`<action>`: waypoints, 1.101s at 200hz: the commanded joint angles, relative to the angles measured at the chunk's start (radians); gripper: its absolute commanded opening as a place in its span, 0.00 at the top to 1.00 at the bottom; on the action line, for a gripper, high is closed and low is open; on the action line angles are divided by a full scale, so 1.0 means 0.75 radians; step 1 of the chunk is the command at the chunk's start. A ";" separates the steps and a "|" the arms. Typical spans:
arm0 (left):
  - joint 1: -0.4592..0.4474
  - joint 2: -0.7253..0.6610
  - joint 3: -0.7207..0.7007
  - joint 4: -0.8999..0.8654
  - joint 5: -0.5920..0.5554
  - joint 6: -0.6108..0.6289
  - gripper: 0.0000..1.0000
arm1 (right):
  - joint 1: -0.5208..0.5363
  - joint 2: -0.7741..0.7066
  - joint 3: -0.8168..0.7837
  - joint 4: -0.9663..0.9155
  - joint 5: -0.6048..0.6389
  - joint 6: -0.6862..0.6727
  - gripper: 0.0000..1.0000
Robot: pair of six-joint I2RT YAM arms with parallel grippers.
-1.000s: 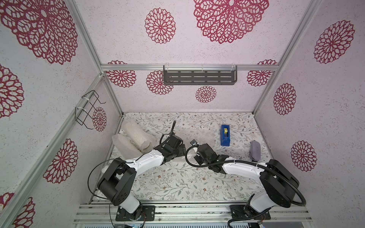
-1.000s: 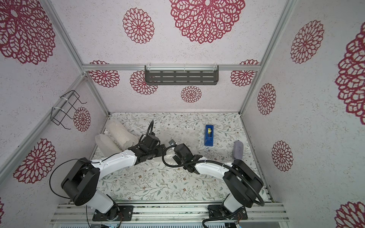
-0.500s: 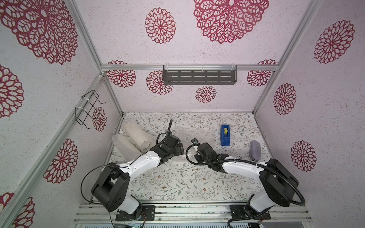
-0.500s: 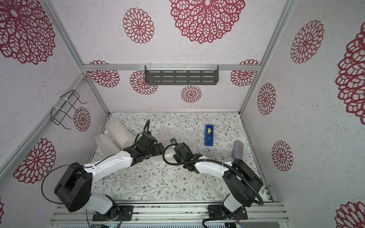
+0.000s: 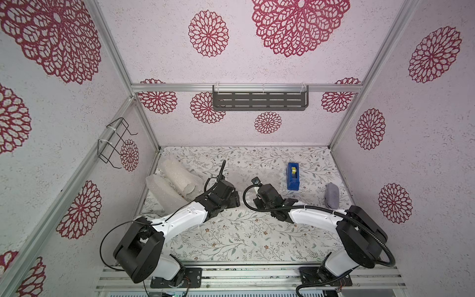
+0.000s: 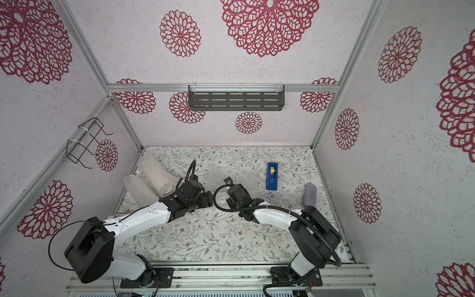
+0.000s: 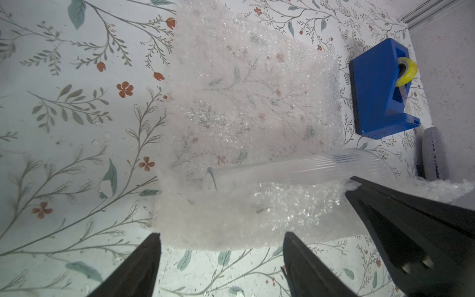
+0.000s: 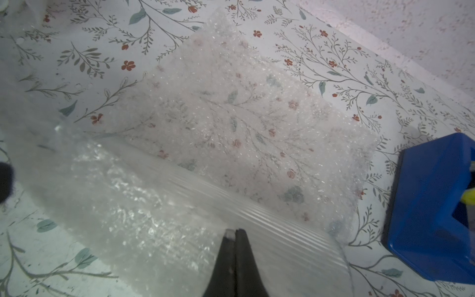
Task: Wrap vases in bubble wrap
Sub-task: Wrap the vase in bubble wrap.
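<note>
**A:** Where is the vase?

**B:** The clear ribbed vase [image 7: 295, 168] lies on its side on the bubble wrap [image 7: 244, 84], in the middle of the desk [image 5: 231, 239]. It sits along the sheet's near edge. The near flap is folded up against it and covers part of the side facing the robot.

**A:** Which way does its long axis run?

**B:** Side to side across the desk, from one arm toward the other. The open mouth points to the left arm's side. The far end sits by the right end effector [image 8: 235, 231].

**A:** And the end effectors?

**B:** The right one is pinched shut, with a scrap of bubble wrap between its tips, right against the vase. The left end effector [image 7: 221, 235] stands wide with nothing in it. The flap's free edge lies just ahead of it, between its fingertips.

**A:** So which arm is nearer?

**B:** The right arm is at the vase. The left is just short of it, on the robot's side. I judge the coming move to be a roll away from the robot, across the long axis and onto the flat part of the sheet. For that, the left arm needs to take the flap near the mouth end so both ends turn together.

**A:** Is anything in the way?

**B:** The blue tape dispenser [image 7: 377, 87] stands just beside the sheet's right edge, apart from the vase. 2 wrapped bundles [image 5: 178, 178] lie at the left rear, well apart.
</note>
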 commanded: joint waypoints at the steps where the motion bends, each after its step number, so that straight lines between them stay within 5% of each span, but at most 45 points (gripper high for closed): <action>1: -0.001 0.081 0.061 0.019 -0.012 0.014 0.22 | -0.023 0.023 -0.007 -0.142 0.026 0.030 1.00; 83: 0.055 0.295 0.186 -0.017 0.024 0.020 0.23 | -0.022 -0.037 0.003 -0.161 0.023 0.009 0.99; 220: 0.054 0.367 0.188 -0.007 0.081 0.028 0.23 | -0.073 -0.260 -0.056 -0.157 0.004 -0.067 0.58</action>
